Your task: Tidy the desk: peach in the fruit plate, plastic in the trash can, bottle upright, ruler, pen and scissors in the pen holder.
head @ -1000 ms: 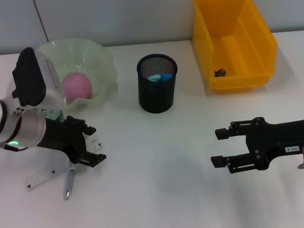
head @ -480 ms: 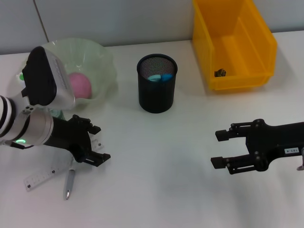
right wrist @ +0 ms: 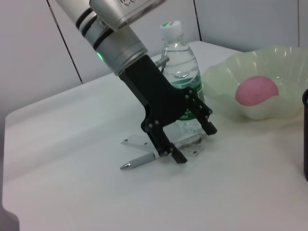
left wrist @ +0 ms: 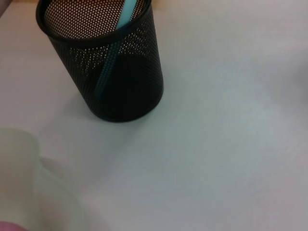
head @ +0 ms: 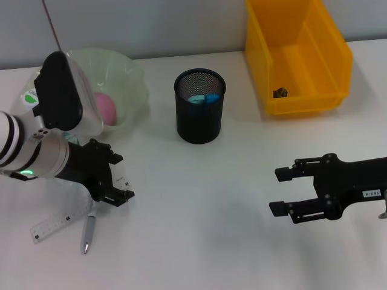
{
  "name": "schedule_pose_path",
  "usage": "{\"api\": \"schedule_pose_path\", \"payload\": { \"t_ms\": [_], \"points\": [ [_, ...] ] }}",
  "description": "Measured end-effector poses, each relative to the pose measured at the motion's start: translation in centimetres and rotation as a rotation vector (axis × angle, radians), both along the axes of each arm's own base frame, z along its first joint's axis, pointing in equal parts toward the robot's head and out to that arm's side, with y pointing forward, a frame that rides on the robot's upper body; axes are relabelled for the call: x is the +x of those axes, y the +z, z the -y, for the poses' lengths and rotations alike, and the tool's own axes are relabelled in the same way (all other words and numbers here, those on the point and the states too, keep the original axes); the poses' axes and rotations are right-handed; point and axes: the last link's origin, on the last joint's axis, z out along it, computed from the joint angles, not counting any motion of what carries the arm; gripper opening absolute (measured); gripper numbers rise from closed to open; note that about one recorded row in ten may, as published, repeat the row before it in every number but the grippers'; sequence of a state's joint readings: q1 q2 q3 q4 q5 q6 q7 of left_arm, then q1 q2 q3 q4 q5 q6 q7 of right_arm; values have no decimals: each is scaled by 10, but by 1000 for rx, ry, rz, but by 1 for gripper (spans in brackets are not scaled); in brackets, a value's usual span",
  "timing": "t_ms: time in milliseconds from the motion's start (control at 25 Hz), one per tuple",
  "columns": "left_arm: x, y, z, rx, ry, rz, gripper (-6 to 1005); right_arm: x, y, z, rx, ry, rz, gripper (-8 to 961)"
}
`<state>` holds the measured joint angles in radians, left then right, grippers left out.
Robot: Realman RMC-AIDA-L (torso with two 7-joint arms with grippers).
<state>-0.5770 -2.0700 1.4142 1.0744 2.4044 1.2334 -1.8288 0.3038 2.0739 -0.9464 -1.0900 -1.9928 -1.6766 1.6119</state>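
White table [head: 199, 241]: our left hand [head: 115, 181] hovers open above the pen [head: 88, 232] and ruler [head: 51, 226]; our right hand [head: 283, 191] waits open, empty.

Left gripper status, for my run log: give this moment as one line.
left gripper: open, above pen and ruler | bottle: upright | peach: in fruit plate | right gripper: open, idle

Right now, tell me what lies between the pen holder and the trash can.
Nothing: the head view shows only bare white desk between the pen holder and the trash can. They stand apart, not touching.
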Motion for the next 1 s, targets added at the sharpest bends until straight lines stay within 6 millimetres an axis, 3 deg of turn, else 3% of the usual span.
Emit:
{"api": "schedule_pose_path", "payload": {
  "t_ms": [280, 1000],
  "points": [
    [13, -3, 2, -2, 6, -116, 814, 3, -1, 1, -2, -11, -2, 762],
    [39, -6, 4, -20, 4, -175, 815, 7, 0, 2, 6, -4, -1, 762]
  ]
}}
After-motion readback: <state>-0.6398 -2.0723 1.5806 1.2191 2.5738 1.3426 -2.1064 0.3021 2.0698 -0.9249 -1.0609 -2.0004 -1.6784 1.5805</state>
